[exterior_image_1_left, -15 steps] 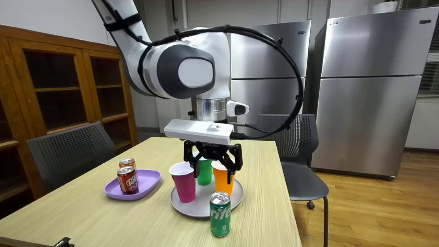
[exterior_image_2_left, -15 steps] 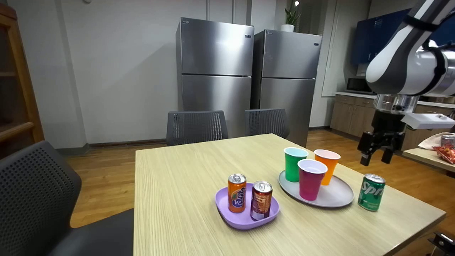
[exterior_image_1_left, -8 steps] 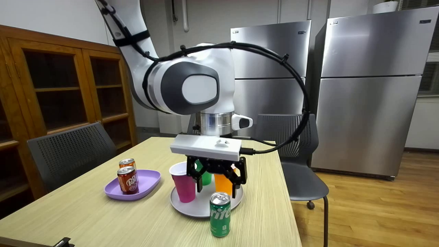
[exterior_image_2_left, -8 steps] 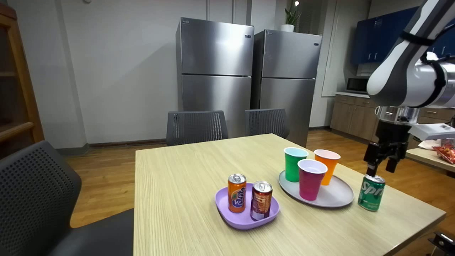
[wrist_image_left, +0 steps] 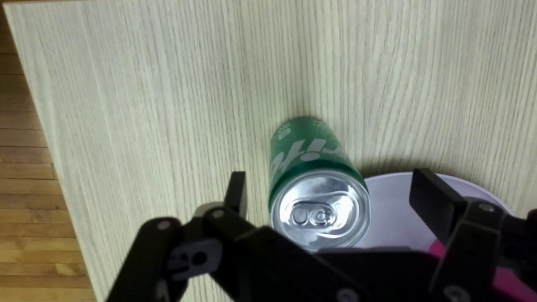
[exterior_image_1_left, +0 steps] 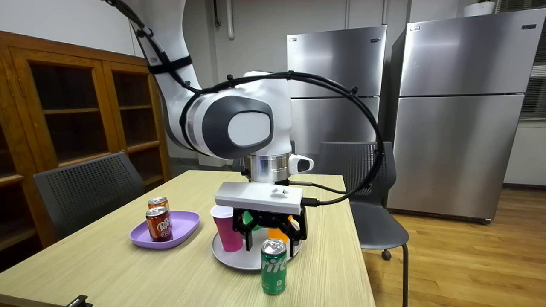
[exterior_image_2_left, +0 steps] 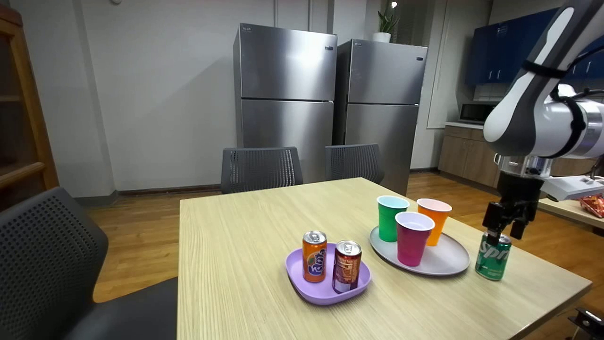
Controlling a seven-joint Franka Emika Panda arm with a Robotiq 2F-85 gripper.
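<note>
A green Sprite can [exterior_image_1_left: 274,273] stands upright on the table; it also shows in an exterior view [exterior_image_2_left: 492,260] and in the wrist view [wrist_image_left: 310,153]. My gripper [exterior_image_1_left: 270,247] points down, open and empty, near the can's top. In an exterior view [exterior_image_2_left: 505,235] one fingertip overlaps the can's upper part. In the wrist view the gripper [wrist_image_left: 329,186] has its fingers on either side of the can, with gaps on both sides. Beside the can, a grey plate [exterior_image_2_left: 446,269] holds a magenta cup [exterior_image_2_left: 414,243], a green cup [exterior_image_2_left: 389,224] and an orange cup [exterior_image_2_left: 435,222].
A purple plate [exterior_image_2_left: 321,297] holds an orange Fanta can [exterior_image_2_left: 314,262] and a dark red Dr Pepper can [exterior_image_1_left: 159,225]. The table's edge [wrist_image_left: 50,151] runs left of the Sprite can in the wrist view. Grey chairs [exterior_image_1_left: 356,170] stand around the table.
My gripper has moved down towards the Sprite can, and slightly right in an exterior view. It stays open. The cans, cups and plates have not moved.
</note>
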